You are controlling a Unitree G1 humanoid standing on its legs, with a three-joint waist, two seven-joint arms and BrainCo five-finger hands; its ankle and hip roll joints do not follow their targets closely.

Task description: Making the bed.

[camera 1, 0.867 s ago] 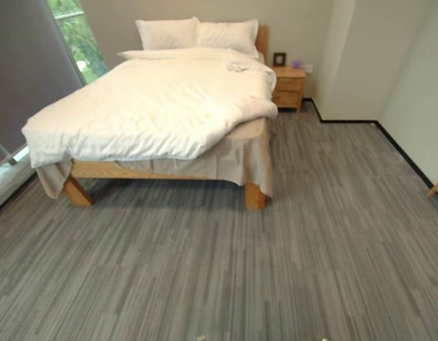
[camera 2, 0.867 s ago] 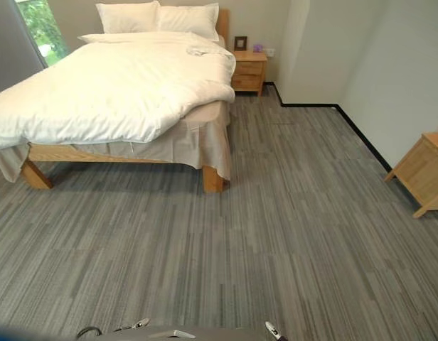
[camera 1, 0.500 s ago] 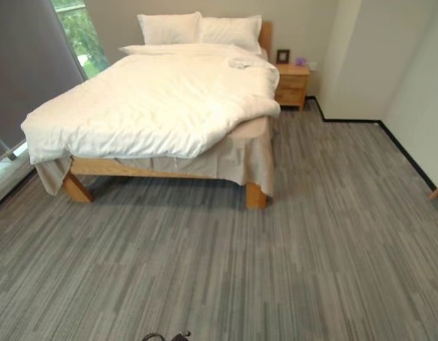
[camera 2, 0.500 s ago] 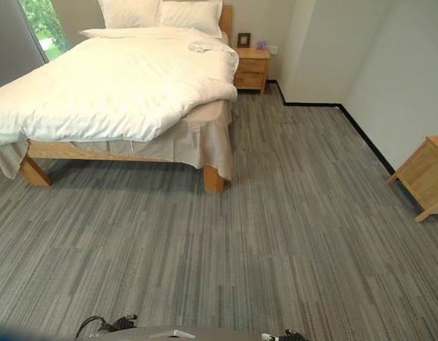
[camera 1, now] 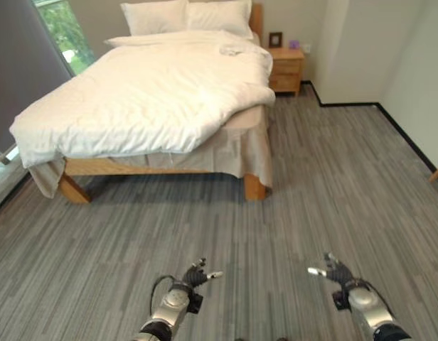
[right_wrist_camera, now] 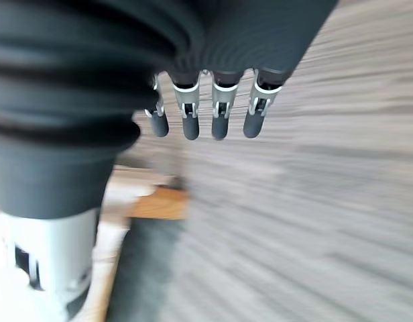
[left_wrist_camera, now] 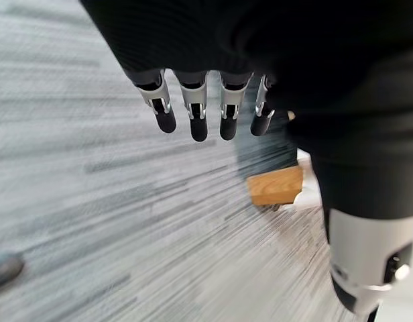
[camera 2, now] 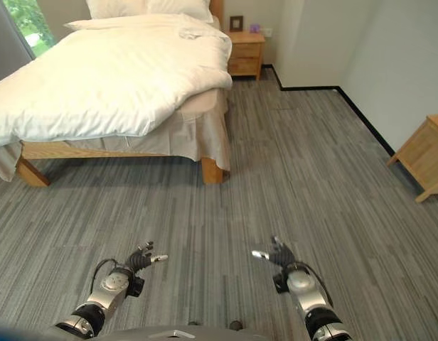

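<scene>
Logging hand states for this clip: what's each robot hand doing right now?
Left robot hand: open, holding nothing, above the carpet.
Right robot hand: open, holding nothing.

Head stereo pair: high, looking down and forward over grey carpet [camera 1: 297, 206] toward bed [camera 1: 155, 99] at 11 o'clock, well off. Both eyes share bed, nightstand [camera 1: 286, 69] at 12–1 o'clock, and both hands low in view: left hand [camera 1: 193, 275] at 7, right hand [camera 1: 338, 273] at 5. Right eye sits slightly to the right and also catches a wooden cabinet [camera 2: 423, 158] at 3 o'clock.

Left wrist: very close, looking along fingers [left_wrist_camera: 196, 114] at carpet; bed leg [left_wrist_camera: 275, 187] beyond.

Right wrist: same closeness, along fingers [right_wrist_camera: 218, 114], carpet and bed leg [right_wrist_camera: 159, 202] beyond.
</scene>
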